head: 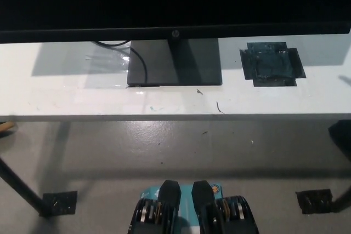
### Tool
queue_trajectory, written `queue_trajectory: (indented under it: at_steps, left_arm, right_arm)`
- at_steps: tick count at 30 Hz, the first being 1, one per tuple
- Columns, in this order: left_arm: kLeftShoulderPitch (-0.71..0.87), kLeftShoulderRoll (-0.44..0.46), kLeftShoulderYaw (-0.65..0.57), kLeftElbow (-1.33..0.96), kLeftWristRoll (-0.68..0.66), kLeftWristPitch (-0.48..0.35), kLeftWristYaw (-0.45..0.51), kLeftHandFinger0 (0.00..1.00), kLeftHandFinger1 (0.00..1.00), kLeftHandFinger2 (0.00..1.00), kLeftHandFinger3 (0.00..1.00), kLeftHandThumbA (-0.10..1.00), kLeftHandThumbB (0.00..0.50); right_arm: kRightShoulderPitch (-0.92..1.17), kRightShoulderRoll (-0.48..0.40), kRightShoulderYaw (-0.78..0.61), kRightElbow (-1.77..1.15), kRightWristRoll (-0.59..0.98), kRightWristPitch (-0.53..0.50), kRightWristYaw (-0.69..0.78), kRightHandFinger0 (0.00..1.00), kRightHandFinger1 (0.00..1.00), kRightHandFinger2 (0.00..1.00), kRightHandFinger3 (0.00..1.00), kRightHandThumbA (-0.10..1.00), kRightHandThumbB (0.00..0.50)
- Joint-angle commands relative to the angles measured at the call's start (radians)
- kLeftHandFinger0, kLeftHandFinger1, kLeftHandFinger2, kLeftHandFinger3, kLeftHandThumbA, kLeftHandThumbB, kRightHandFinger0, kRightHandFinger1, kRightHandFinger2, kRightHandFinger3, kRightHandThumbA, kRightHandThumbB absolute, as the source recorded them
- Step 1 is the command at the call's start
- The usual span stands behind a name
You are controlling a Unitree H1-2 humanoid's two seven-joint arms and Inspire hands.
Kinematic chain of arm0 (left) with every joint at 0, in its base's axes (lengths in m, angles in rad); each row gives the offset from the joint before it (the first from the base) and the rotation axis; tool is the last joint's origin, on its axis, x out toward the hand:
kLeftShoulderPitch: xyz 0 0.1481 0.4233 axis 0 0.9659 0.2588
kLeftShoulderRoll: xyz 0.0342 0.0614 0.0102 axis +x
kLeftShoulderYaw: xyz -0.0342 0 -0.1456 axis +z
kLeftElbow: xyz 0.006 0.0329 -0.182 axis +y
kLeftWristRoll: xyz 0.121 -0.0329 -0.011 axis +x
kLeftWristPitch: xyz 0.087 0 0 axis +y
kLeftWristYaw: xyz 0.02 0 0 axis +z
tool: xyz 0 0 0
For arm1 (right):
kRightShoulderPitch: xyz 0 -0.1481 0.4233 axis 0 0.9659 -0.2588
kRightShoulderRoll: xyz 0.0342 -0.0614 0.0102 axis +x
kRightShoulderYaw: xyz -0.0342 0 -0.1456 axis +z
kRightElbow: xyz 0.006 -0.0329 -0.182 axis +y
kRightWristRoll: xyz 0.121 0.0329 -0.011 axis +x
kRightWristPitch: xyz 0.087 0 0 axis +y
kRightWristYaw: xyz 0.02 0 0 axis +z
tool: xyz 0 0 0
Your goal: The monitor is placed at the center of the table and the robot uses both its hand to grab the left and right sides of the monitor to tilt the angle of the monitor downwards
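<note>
The black monitor (164,1) fills the top of the head view, its lower bezel running across the white table (66,94). Its flat dark stand base (174,63) sits at the table's middle, with a black cable (140,61) curling onto it. My left hand is out of the picture. At the right edge a faint grey shadow shows on the table, apart from the monitor. A dark object lies below it. Nothing holds the monitor.
A patch of black tape (271,64) is stuck on the table right of the base. Grey floor lies below the table's front edge, with a table leg and tape (57,202) at left and more tape (313,201) at right.
</note>
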Motion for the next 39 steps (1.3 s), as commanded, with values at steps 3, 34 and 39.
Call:
queue_trajectory:
  at_steps: [3,34,39]
  left_arm:
    - [-0.141,0.066,-0.042,0.123,-0.02,0.073,-0.086,1.0,1.0,1.0,1.0,0.92,0.396]
    - [-0.6,-0.008,-0.36,0.849,0.15,-0.207,-0.19,1.0,1.0,1.0,1.0,0.93,0.39]
    - [-0.635,-0.039,-0.431,0.816,0.204,-0.157,-0.196,1.0,1.0,1.0,1.0,0.99,0.484]
  right_arm:
    - [-0.148,-0.021,-0.004,0.14,0.038,0.046,0.123,1.0,1.0,1.0,1.0,1.0,0.428]
    - [-0.46,0.049,-0.053,0.872,0.008,-0.036,0.255,1.0,1.0,1.0,1.0,1.0,0.409]
    - [-0.437,0.03,-0.049,0.841,-0.002,-0.041,0.257,1.0,1.0,1.0,1.0,1.0,0.388]
